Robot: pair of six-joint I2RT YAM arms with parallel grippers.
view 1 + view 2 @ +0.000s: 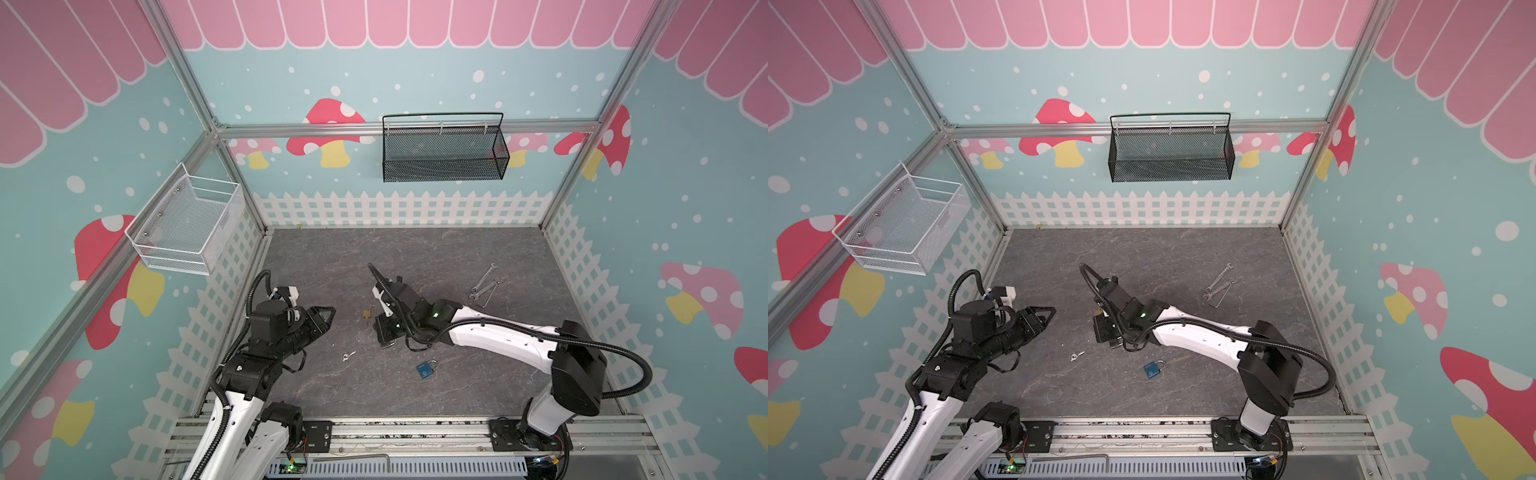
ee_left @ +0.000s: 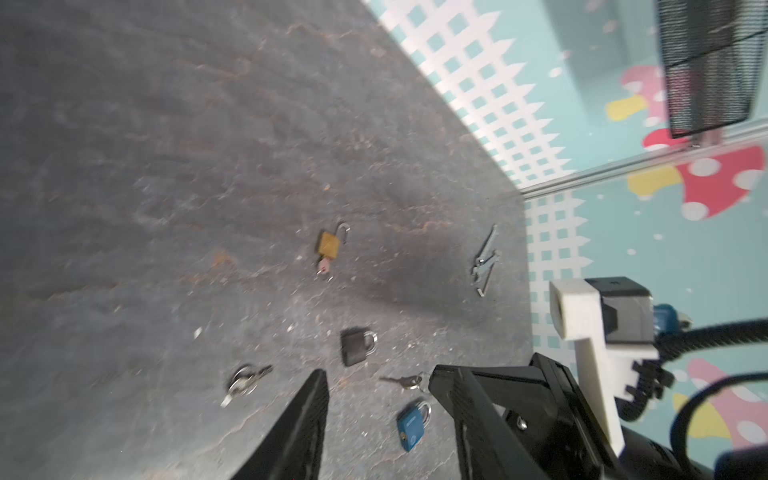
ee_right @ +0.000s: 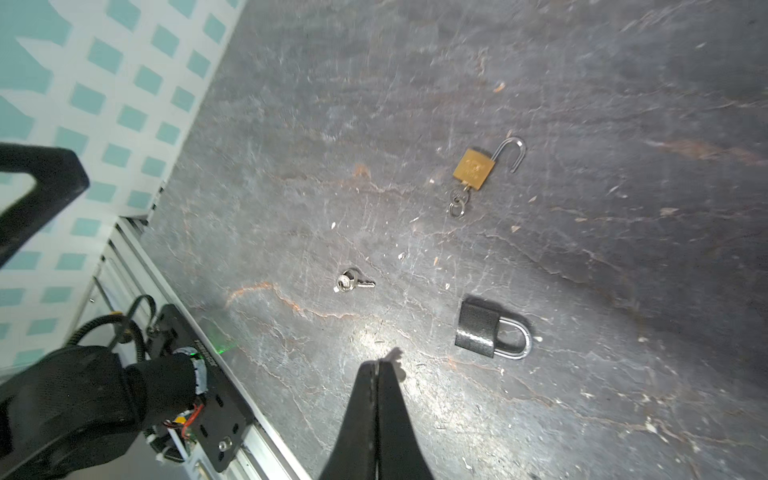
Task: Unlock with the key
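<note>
A brass padlock [image 1: 368,312] [image 3: 473,168] lies mid-floor with its shackle swung open and a key in its base. A black padlock [image 3: 482,332] [image 2: 357,345] lies shut just beyond my right gripper [image 3: 377,362]. That gripper's jaws are pressed together above the floor. A small dark shape shows past its tips, and that is a key. In the left wrist view a key [image 2: 405,380] held in my right gripper's tips shows between the black padlock and a blue padlock [image 2: 411,424] [image 1: 427,369]. My left gripper [image 2: 378,376] [image 1: 330,318] hangs open and empty at the left.
A small ring of keys [image 1: 348,355] [image 3: 351,282] lies left of the blue padlock. Wrenches [image 1: 484,284] lie at the back right. A black mesh basket [image 1: 444,149] hangs on the back wall and a white wire basket [image 1: 187,224] on the left wall.
</note>
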